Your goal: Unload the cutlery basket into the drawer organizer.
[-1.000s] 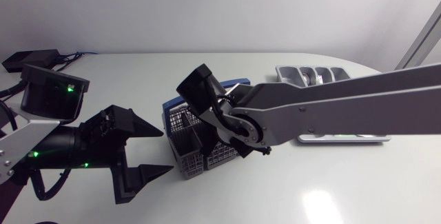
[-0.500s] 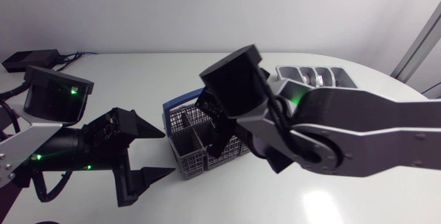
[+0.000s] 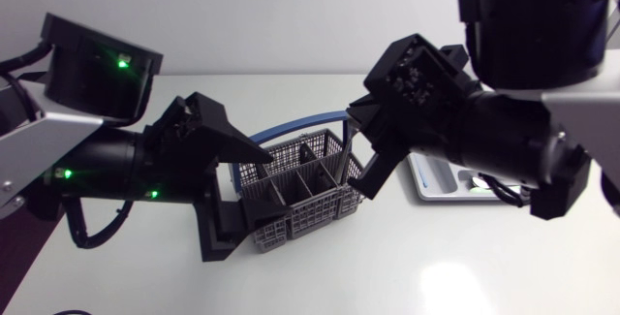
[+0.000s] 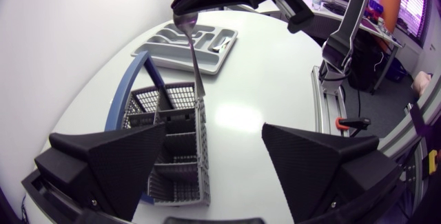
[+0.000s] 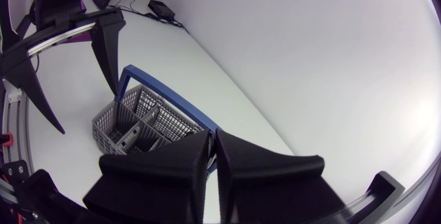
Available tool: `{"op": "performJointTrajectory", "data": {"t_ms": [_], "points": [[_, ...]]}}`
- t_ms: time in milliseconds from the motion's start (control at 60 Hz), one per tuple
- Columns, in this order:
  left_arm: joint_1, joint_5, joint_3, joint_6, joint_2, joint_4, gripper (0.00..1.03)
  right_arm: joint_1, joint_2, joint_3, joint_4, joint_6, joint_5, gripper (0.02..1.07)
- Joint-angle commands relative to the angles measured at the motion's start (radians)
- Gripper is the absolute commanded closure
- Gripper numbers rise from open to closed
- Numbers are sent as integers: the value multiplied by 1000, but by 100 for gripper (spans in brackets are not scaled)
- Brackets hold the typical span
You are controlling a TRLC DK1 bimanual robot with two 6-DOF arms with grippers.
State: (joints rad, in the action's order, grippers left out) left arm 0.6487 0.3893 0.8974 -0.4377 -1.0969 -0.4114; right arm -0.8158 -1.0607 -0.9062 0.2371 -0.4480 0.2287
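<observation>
The grey wire cutlery basket [image 3: 305, 191] with a blue handle [image 3: 291, 126] stands mid-table. My left gripper [image 3: 269, 189] is open, its fingers spread on either side of the basket's left end; in the left wrist view the basket [image 4: 176, 148] lies between and ahead of those fingers [image 4: 117, 158]. My right gripper [image 3: 360, 184] hangs above the basket's right end, shut on a spoon [image 4: 195, 65]. The spoon's bowl is up at the fingers and its handle reaches down to the basket. The grey drawer organizer [image 4: 186, 45] lies beyond, mostly hidden in the head view.
In the head view the organizer's edge [image 3: 436, 174] shows behind my right arm. In the right wrist view the basket [image 5: 138, 124] sits ahead of the shut right gripper [image 5: 212, 145]. Bare white table surrounds the basket.
My right gripper has risen out of the basket with the spoon and swung to the right. My left arm has lifted and come in to the basket's left end.
</observation>
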Motion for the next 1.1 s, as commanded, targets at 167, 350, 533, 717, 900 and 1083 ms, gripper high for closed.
{"op": "performJointTrajectory", "data": {"t_ms": [167, 350, 533, 717, 900, 1083], "points": [[66, 31, 121, 80, -167, -3, 6, 56, 97, 52, 56, 83, -149, 100], [62, 99, 183, 120, -248, 5, 10, 104, 145, 98, 62, 124, -258, 100], [63, 177, 218, 140, -297, 8, 16, 139, 189, 125, 61, 164, -338, 100], [65, 247, 235, 151, -336, 6, 27, 144, 202, 119, 51, 204, -376, 100], [66, 284, 241, 151, -351, 5, 41, 147, 194, 113, 39, 233, -420, 100], [57, 316, 245, 151, -363, 6, 62, 147, 197, 112, 31, 239, -436, 100]]}}
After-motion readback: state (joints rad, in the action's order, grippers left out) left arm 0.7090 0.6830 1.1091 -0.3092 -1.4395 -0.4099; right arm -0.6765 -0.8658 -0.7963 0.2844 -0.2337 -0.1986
